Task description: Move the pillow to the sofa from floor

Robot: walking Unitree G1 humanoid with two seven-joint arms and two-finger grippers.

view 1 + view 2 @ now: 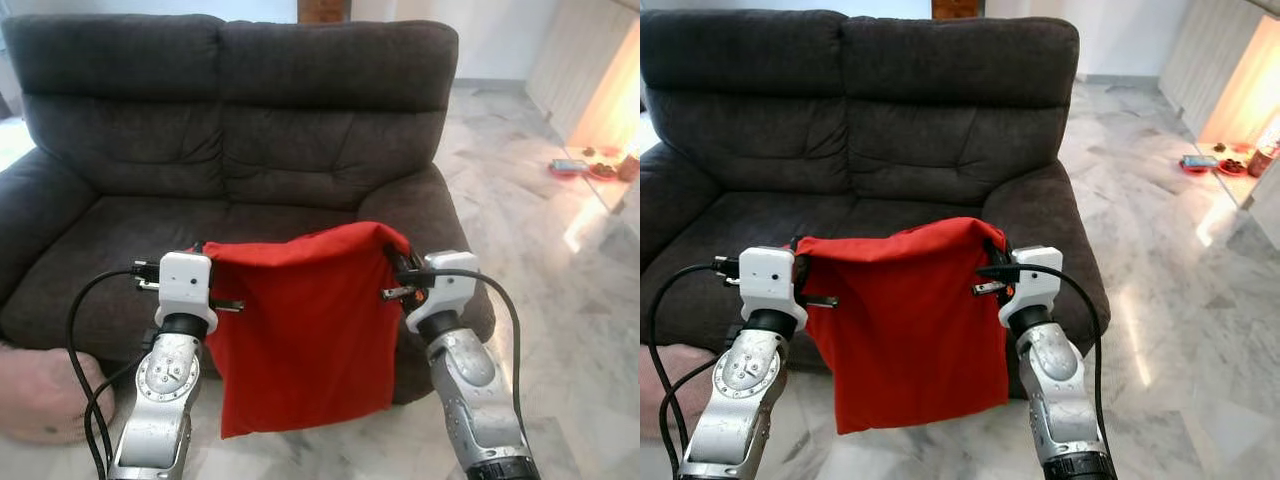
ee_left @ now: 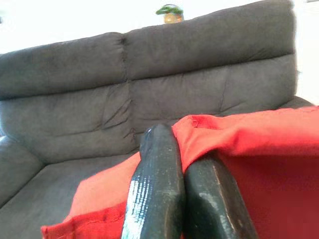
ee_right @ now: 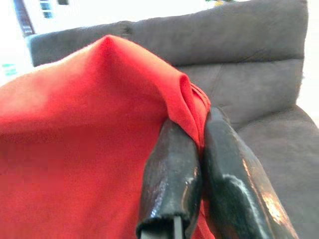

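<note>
- At the far left of the head views a pale pink cushion [image 1: 40, 395] lies on the floor [image 1: 560, 330] beside the sofa's arm; it is no part of the carry
- The left gripper [image 1: 198, 262] is raised in front of the robot, its two black fingers [image 2: 157, 194] pressed together on the left top corner of the red pillow [image 1: 300, 330]; the left wrist view shows red cloth bunched in the pinch
- The pillow hangs flat and limp like a slack cover, slung between the two grippers with its top edge running side to side and the rest dangling down, its bottom hem clear of the floor
- It hangs just in front of the sofa's front edge, with the dark grey sofa [image 1: 230, 140] directly beyond it; the seat cushions lie farther forward, behind the upper part of the cloth
- The right gripper [image 1: 398, 268] holds the right top corner, fingers [image 3: 172, 174] clamped on a gathered fold of red fabric
- Both arms sit level and about equally near the seat, so neither leads; my judgement is that the coming move turns on carrying the whole span forward over the seat, the long top edge parallel to the backrest, before either grip lets go
- Off to the right, on the marble floor by a bright doorway, small dishes [image 1: 575, 165] lie well apart from the work
</note>
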